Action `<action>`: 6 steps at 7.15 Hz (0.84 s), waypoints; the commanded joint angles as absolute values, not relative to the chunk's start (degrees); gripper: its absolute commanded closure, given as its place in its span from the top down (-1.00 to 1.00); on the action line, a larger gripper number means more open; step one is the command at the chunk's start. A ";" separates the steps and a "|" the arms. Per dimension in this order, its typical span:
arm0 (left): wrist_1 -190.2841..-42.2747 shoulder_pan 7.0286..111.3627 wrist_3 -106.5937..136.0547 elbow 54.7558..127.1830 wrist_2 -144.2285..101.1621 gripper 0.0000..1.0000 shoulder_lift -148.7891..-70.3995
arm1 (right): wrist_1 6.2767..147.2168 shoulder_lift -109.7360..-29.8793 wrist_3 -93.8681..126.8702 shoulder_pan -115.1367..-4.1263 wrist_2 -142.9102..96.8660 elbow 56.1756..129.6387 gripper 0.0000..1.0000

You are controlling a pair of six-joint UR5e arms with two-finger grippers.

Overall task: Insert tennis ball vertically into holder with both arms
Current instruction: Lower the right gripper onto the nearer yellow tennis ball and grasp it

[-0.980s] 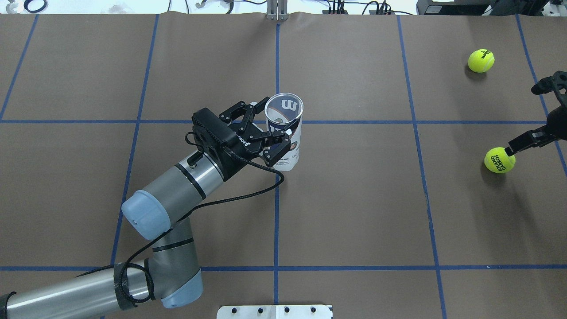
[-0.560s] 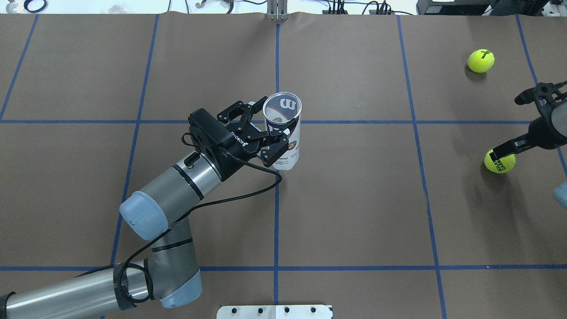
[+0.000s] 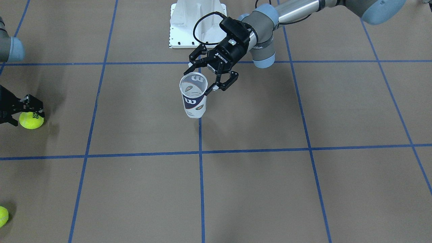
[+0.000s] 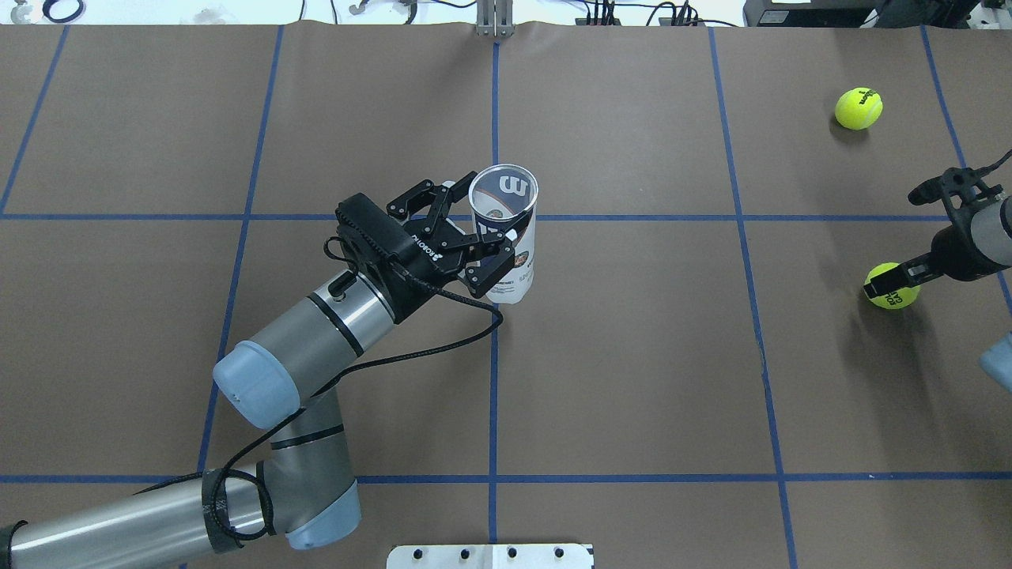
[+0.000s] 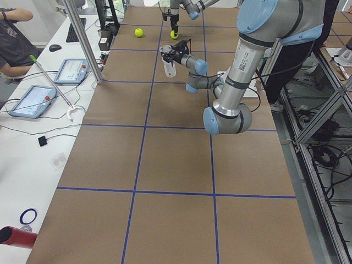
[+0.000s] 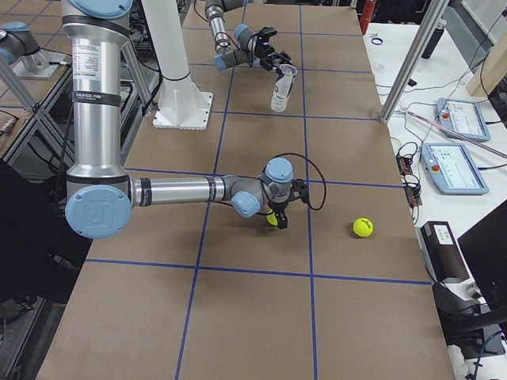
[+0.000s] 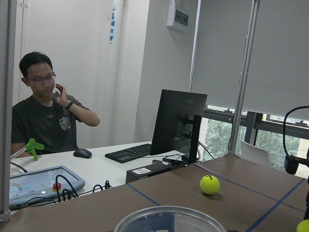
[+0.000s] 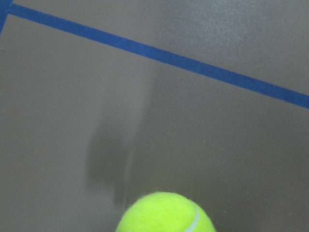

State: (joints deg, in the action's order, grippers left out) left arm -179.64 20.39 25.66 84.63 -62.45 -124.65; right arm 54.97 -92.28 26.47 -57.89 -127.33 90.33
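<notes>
Jaws, left arm (image 4: 300,348): closed on the holder (image 4: 520,261) just below its rim, at the centre of the table (image 4: 632,356). Jaws, right arm (image 4: 992,229): spread wide over the near tennis ball (image 4: 893,292) at the right edge, gripping nothing. Advice: centre the ball between them before closing, since it likely rolls. Holder: long axis near vertical, open mouth up, base in the air above the table.

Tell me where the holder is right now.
In the overhead view the holder is upright near the middle of the table, over the central blue tape line, between the fingers of the left pincer.
</notes>
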 commanded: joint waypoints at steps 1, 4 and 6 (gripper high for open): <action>-179.65 20.39 25.66 84.99 -62.40 0.62 -123.84 | 54.84 -92.20 26.72 -57.30 -127.18 90.26 -0.10; -179.74 19.61 25.84 84.73 -62.32 0.61 -122.79 | 56.15 -92.11 26.98 -58.35 -127.97 95.24 -1.00; -180.26 18.11 25.84 84.90 -61.44 0.61 -123.22 | 61.33 -90.97 28.38 -59.41 -128.32 101.23 -1.00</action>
State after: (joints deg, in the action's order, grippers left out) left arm -179.86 19.00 25.82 84.90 -61.83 -123.19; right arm 58.75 -91.69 27.42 -58.99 -128.30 97.83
